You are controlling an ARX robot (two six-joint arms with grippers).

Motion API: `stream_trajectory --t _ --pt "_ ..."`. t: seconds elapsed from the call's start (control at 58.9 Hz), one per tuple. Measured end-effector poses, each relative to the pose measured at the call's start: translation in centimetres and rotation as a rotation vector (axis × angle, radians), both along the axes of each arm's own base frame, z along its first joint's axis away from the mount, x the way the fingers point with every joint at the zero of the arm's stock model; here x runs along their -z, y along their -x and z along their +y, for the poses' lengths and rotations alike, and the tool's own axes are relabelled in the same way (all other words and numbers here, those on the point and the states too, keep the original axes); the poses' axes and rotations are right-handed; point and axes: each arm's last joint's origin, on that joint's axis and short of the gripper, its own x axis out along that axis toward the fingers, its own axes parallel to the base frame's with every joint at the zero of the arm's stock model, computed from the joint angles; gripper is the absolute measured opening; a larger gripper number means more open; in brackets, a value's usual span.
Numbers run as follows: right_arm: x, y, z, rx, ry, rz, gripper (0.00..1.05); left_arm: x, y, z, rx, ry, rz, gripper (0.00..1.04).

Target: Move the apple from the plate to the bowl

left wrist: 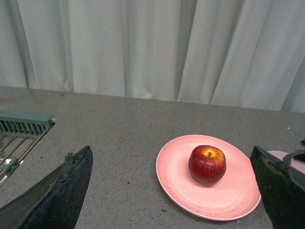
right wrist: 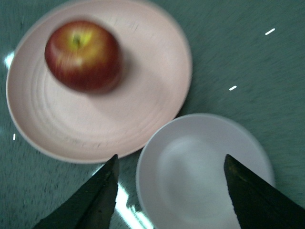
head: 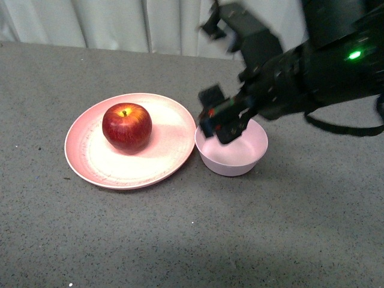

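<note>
From the front, the apple [head: 126, 125] sits on the plate [head: 165, 150], a little toward its left side, stem up. The bowl [head: 231, 159] stands just right of the plate on the grey desk [head: 180, 240], their rims almost touching. The right end effector [head: 219, 120] hangs over the bowl's left rim and carries nothing. A pale curtain [head: 120, 24] closes off the back.

In the left wrist view, the left end effector [left wrist: 170, 152] is spread wide with nothing between its dark fingers [left wrist: 66, 191]. The apple [left wrist: 207, 165] rests on the plate [left wrist: 176, 167] well beyond them. A grey rack [left wrist: 24, 126] sits off to one side.

The right wrist view is blurred. The right end effector [right wrist: 170, 160] is spread wide, its fingers [right wrist: 252, 195] flanking the empty bowl [right wrist: 200, 167]. The apple [right wrist: 83, 55] lies on the plate [right wrist: 143, 95], apart from the fingers
</note>
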Motion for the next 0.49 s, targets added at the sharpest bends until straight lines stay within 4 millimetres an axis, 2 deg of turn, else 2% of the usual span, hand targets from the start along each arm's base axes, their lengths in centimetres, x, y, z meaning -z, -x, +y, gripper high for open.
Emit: stream_trajectory --t 0.085,0.119,0.153,0.187,0.272,0.306,0.408,0.493 --pt "-2.1 0.9 -2.1 0.127 -0.036 -0.092 0.78 0.0 0.0 0.0 0.000 0.000 0.000 0.98" --pt "-3.1 1.8 -3.9 0.195 -0.081 -0.132 0.87 0.0 0.0 0.0 0.000 0.000 0.000 0.98" --pt "-3.6 2.8 -5.2 0.241 -0.107 -0.160 0.94 0.0 0.0 0.0 0.000 0.000 0.000 0.98" --pt "-3.4 3.4 -6.0 0.313 -0.111 -0.207 0.94 0.0 0.0 0.0 0.000 0.000 0.000 0.98" --pt "-2.7 5.2 -8.0 0.583 -0.106 -0.458 0.81 0.0 0.0 0.0 0.002 0.000 0.000 0.98" --pt "-2.5 6.1 -8.7 0.640 -0.121 -0.519 0.76 0.0 0.0 0.0 0.002 0.000 -0.001 0.98" --pt "-3.1 8.4 -10.4 0.711 -0.180 -0.638 0.60 0.0 0.0 0.0 0.000 0.000 0.000 0.98" --pt "-3.9 10.5 -11.6 0.707 -0.211 -0.679 0.38 0.0 0.0 0.0 0.000 0.000 -0.001 0.98"
